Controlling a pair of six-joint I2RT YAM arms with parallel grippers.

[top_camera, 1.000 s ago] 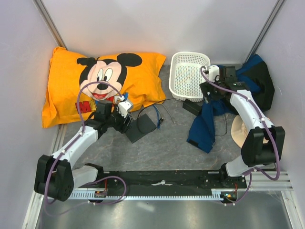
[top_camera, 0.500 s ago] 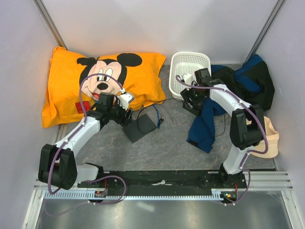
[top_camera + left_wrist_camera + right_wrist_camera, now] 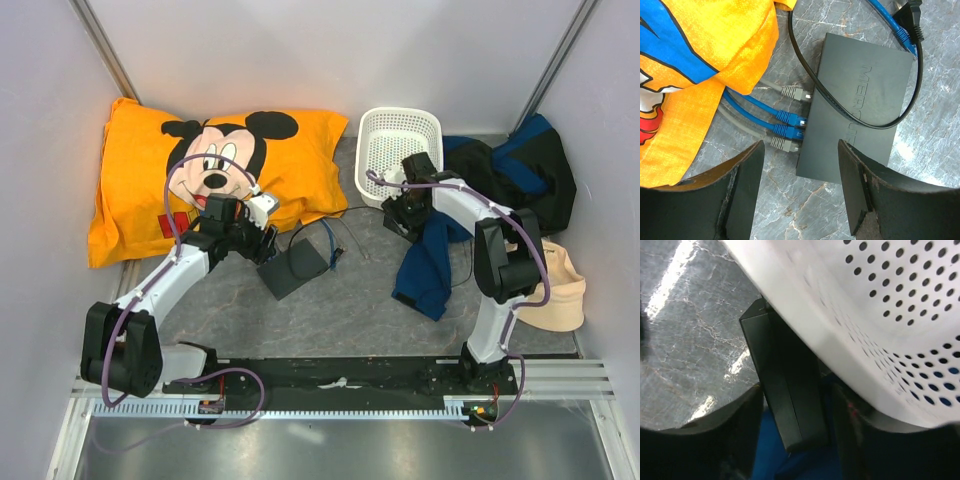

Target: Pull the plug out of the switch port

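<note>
left gripper (image 3: 800,150) spread over switch port (image 3: 860,100) (socket edge) | right gripper (image 3: 795,390) spread, astride black brick (image 3: 777,360)

Marbled table (image 3: 350,300): switch port (image 3: 297,268), pillow (image 3: 140,190), basket (image 3: 372,160).

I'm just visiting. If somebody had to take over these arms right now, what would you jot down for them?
Left gripper: open, above the socket edge of the switch port, holding nothing.
Right gripper: open, straddling a black box beside the white basket, about to grip the box.
Switch port: flat on the table by the orange pillow, two blue and two grey plugs at its edge, a black cord across its top.
Done: no plug gripped. Left: close on one plug and pull it free.
</note>
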